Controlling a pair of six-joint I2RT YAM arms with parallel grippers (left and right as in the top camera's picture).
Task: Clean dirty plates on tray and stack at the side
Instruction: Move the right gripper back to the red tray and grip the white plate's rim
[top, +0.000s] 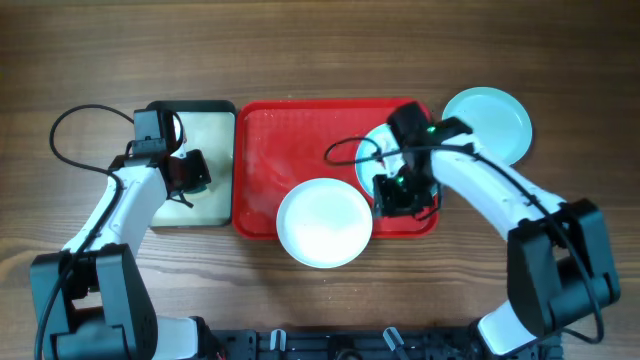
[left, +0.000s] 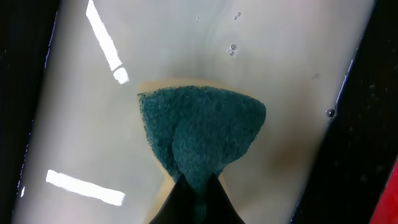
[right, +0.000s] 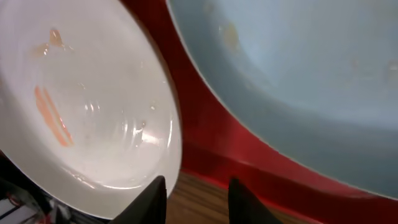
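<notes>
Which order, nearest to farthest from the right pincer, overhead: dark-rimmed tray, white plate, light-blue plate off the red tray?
1. White plate, left of the right pincer, overhanging the red tray.
2. Light-blue plate, back right, off the tray.
3. Dark-rimmed tray, far left.

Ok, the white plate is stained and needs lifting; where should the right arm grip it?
Its raised rim on the robot-facing side: the white plate overhangs the red tray there, so a finger can likely slip underneath, coming from the right.
</notes>
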